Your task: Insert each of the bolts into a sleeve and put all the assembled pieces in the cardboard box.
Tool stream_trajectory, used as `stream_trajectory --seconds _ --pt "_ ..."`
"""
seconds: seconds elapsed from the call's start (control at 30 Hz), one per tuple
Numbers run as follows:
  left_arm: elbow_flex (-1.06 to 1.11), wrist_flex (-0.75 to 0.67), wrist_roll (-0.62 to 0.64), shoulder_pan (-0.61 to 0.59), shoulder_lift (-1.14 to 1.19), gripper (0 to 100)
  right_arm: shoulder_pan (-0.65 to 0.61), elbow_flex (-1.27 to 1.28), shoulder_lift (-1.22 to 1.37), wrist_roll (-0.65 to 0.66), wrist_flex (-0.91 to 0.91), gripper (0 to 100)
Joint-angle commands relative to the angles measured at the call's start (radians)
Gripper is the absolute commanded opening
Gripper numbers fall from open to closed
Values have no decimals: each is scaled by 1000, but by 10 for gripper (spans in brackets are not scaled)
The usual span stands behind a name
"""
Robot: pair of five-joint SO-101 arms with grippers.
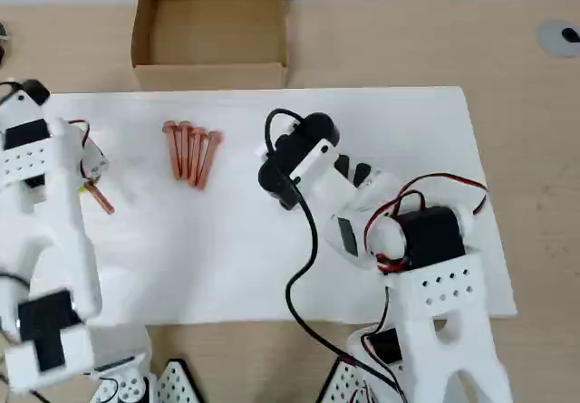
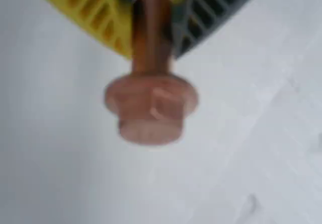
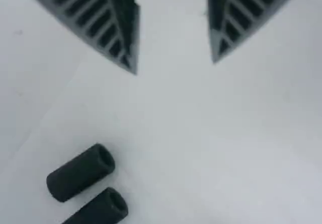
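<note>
Closest to the lens, left wrist view: copper-coloured bolt (image 2: 151, 103), flanged hexagonal head toward the camera, its shank clamped between the yellow finger (image 2: 95, 17) and the dark finger (image 2: 211, 12) of the left gripper (image 2: 151, 43), over the white sheet (image 2: 60, 173). Whether the head touches the sheet cannot be told. Right wrist view: right gripper (image 3: 173, 58) released, its two dark ribbed fingers spread wide apart with bare sheet between them. Two black sleeves (image 3: 80, 172) lie on their sides on the sheet, just beside one another and roughly parallel, open ends facing the same way, apart from the fingertips. High view: the sheet covers the middle of the wooden surface (image 1: 526, 104). The left arm (image 1: 45, 195) stands at the sheet's left margin, the held bolt slanting out from beneath it. Four bolts (image 1: 192, 154) lie side by side in a tight row on the sheet, heads toward the far edge and tips converging slightly, well apart from the held one. The right arm (image 1: 426, 267) reaches over the right half of the sheet, a black cable looping back from its wrist. The box (image 1: 210, 75), open at the top, sits on the surface just beyond the sheet's far edge, nearest the row of four bolts.
</note>
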Motion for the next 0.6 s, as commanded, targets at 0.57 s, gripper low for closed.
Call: stream_trajectory --seconds 0.57 --pt "419 3 -161 6 -727 11 -99 -142 423 -482 -221 135"
